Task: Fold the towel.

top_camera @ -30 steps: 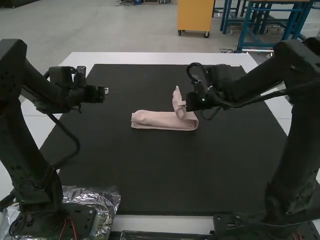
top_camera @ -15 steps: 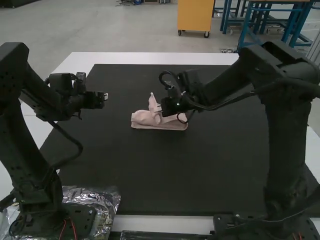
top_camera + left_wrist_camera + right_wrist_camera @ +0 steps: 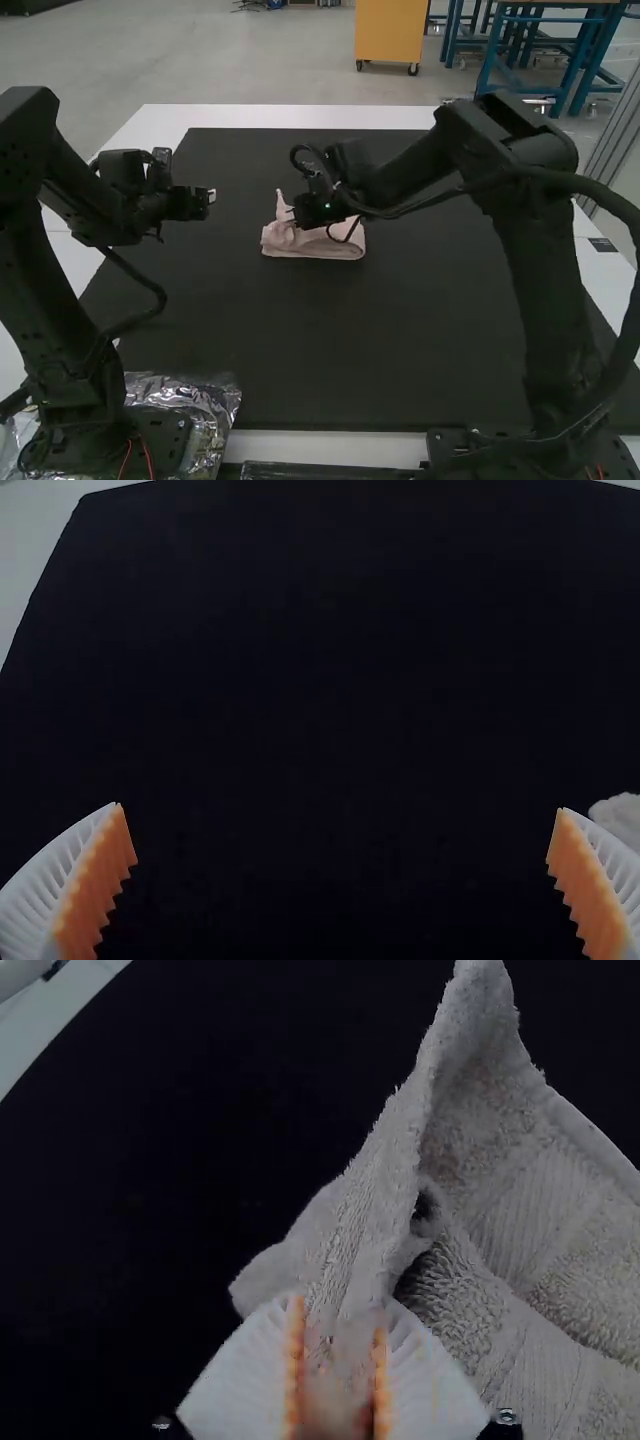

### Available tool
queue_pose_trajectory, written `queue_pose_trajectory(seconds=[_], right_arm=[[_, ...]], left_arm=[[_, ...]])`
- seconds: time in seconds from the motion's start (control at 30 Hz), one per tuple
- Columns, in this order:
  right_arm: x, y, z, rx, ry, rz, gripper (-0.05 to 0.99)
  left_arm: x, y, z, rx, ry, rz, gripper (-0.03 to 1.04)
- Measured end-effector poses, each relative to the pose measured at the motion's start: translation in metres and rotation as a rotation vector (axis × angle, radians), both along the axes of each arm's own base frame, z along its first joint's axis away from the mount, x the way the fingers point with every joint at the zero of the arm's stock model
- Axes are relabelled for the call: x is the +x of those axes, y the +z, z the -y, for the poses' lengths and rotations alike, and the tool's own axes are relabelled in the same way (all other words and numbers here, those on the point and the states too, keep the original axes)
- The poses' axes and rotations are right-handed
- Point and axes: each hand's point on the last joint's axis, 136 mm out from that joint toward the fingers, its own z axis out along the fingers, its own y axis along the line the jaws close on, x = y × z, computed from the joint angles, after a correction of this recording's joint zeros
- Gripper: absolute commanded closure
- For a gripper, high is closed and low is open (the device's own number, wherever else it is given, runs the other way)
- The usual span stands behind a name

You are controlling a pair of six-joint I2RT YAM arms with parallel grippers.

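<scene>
Change: the right gripper (image 3: 292, 212) has travelled toward the left side of the black rectangular mat (image 3: 330, 345), bringing the held part of the pale pink terry towel (image 3: 325, 245) with it. The towel's end toward the mat's right side has drawn inward, so the long flat strip is now a shorter bundle. Its end toward the mat's left side has hardly shifted. The left gripper (image 3: 212, 196) has dipped slightly, with little sideways travel.

Location: the towel lies on the mat's far half, near its midline. The lower layers are flat; the held portion rises from them in a pointed peak, with loose layers and a small gap beside it in the right wrist view.

Pincers: the right one is clenched on a bunched piece of towel, white ribbed fingers with orange pads (image 3: 297, 1360) pressing from both sides. The left one is released, fingers wide apart with nothing between them, above the mat's left part.

Reading: this looks like a crosswise fold, one end of the strip being laid over the other, probably late in the job. Next, the held end likely needs lowering toward the mat and letting go once its edge meets the layers beneath. Risk: the peak may flop or leave a crooked corner; the soft pile could also cling to the pads on release and drag the upper layer.
</scene>
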Motion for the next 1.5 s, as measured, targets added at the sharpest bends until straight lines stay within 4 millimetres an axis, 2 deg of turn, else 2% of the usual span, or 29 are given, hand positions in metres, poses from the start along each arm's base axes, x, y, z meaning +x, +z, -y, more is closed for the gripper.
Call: queue_pose_trajectory(seconds=[0.03,0.1,0.17,0.2,0.23,0.27,0.3,0.43,0.5,0.53,0.6,0.77,0.87,1.2,1.5], right_arm=[[-0.002,0.001,-0.003,0.003,0.004,-0.005,0.36],[-0.006,0.003,-0.007,0.010,0.013,-0.010,0.34],[-0.007,0.007,-0.009,0.020,0.018,-0.012,0.35],[-0.007,0.012,-0.009,0.030,0.017,-0.005,0.40],[-0.005,0.020,-0.008,0.045,0.014,0.012,0.59],[-0.004,0.030,-0.007,0.065,0.009,0.034,0.83],[-0.001,0.045,-0.005,0.098,0.002,0.070,0.97],[0.016,0.114,0.013,0.232,-0.048,0.231,0.96],[0.022,0.129,0.022,0.254,-0.068,0.268,0.96],[0.025,0.129,0.026,0.260,-0.075,0.280,0.96],[0.025,0.119,0.031,0.259,-0.084,0.282,0.96],[0.018,0.061,0.036,0.220,-0.086,0.228,0.96],[0.017,0.039,0.037,0.214,-0.088,0.214,0.96],[0.023,0.006,0.032,0.234,-0.094,0.215,0.96],[0.029,-0.038,0.023,0.220,-0.092,0.185,0.96]], left_arm=[[0.000,0.000,0.000,0.000,0.000,0.000,0.04],[0.000,0.000,0.000,0.001,0.001,0.000,0.04],[0.000,0.000,-0.001,0.001,0.003,0.000,0.04],[0.000,0.000,-0.001,0.001,0.004,0.001,0.04],[0.000,0.000,-0.001,0.002,0.005,0.001,0.04],[0.000,0.000,-0.001,0.003,0.006,0.002,0.04],[0.001,0.001,-0.001,0.003,0.007,0.004,0.04],[0.002,0.003,-0.004,0.011,0.023,0.014,0.04],[0.003,0.004,-0.009,0.025,0.050,0.017,0.04],[0.003,0.004,-0.014,0.039,0.073,0.019,0.04],[0.004,0.007,-0.022,0.072,0.124,0.032,0.04],[0.004,0.019,-0.029,0.127,0.211,0.103,0.04],[-0.002,0.021,-0.035,0.145,0.261,0.112,0.04],[-0.011,0.043,-0.048,0.170,0.345,0.155,0.04],[-0.013,0.060,-0.030,0.170,0.314,0.179,0.04]])
